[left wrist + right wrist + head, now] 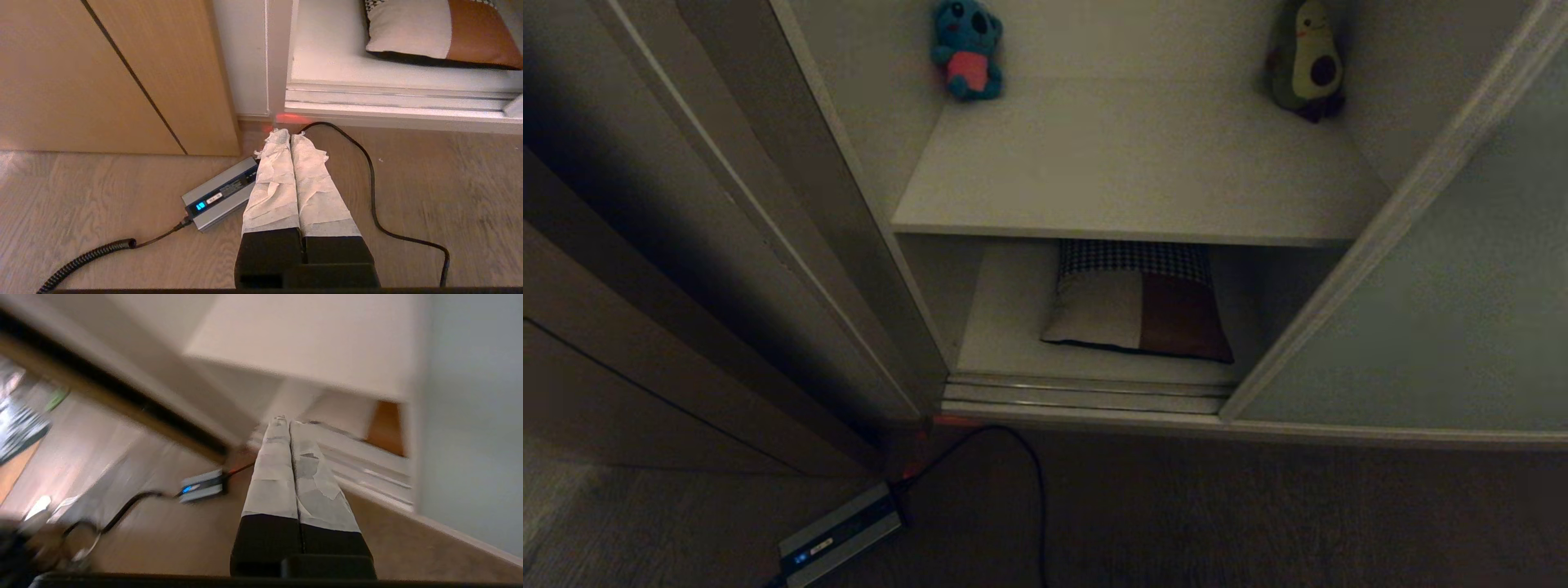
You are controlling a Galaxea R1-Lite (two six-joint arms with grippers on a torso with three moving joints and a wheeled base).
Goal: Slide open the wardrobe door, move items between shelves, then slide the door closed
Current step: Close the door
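1. Charger box (220, 194) and cable (369, 171) on the floor by the track — snag risk.
2. Both hands pressed together, empty: left hand (284, 134) low, right hand (284, 421) facing the lower shelf (1005, 327).
3. Cushion (1139, 310) sits there under the upper board (1127, 163) — tight reach; door (1462, 294) slid right.

Left gripper (289, 134): two long tapered fingers (273, 188) wrapped in wrinkled white tape, black bases, lower centre of frame. Right gripper (284, 421): same white-taped fingers (271, 477), black bases, torn tape patch.
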